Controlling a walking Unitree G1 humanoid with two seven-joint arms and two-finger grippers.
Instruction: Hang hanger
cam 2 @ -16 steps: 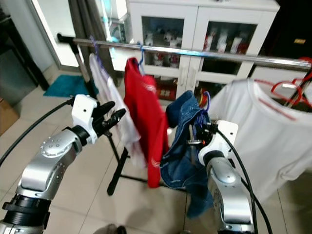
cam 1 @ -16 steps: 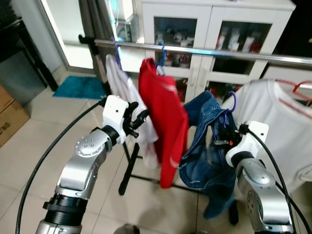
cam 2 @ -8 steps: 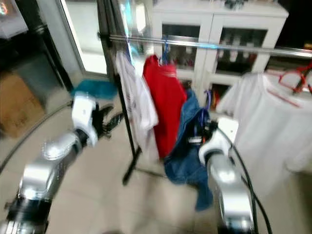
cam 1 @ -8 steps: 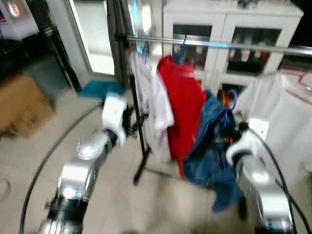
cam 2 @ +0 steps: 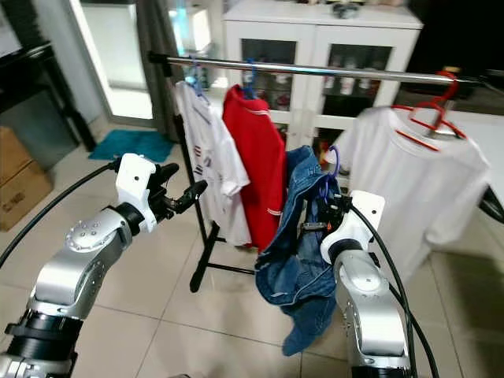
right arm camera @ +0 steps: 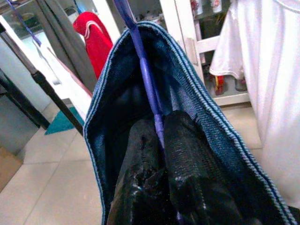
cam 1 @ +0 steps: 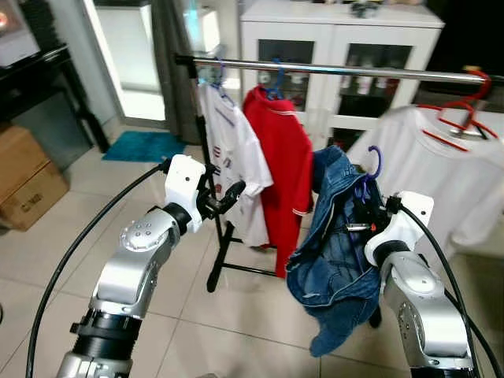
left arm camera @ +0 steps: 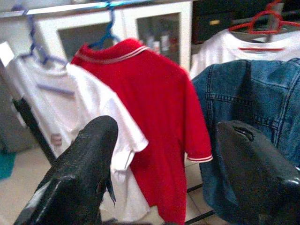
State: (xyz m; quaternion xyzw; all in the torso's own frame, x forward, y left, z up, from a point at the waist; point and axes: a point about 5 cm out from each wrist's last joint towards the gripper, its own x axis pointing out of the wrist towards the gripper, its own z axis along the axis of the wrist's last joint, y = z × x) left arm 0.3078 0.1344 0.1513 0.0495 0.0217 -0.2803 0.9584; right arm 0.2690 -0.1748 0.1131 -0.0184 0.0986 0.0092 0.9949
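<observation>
Right wrist view: right end effector (right arm camera: pixel 161 187) is pinching the stem of the purple hanger (right arm camera: pixel 143 75), its two black fingers pressed together on it, with the denim jacket (right arm camera: pixel 206 117) draped over the hanger's shoulders.
Hanger's place: it is hanging below the rail (cam 1: pixel 331 71), in front of it, between the red shirt (cam 1: pixel 283 157) and the white T-shirt (cam 1: pixel 409 157); its hook (cam 1: pixel 373 161) is not yet over the rail.
Handling: the hanger is looking thin and stiff, and the denim is probably making the load heavy, soft and prone to swinging or sliding off one shoulder.
Where to hold: I judge the present grip on the stem, just under the hook, to be the sound one, since it is leaving the hook free.
Left end effector (cam 1: pixel 223 197): it is hovering below the rail, near the white printed shirt (cam 1: pixel 232 150), fingers spread and holding nothing.
Change from earlier: the camera is now showing the rail higher and farther off, with the red hanger (cam 1: pixel 461 106) fully in frame; the grip on the purple hanger is staying unchanged.
</observation>
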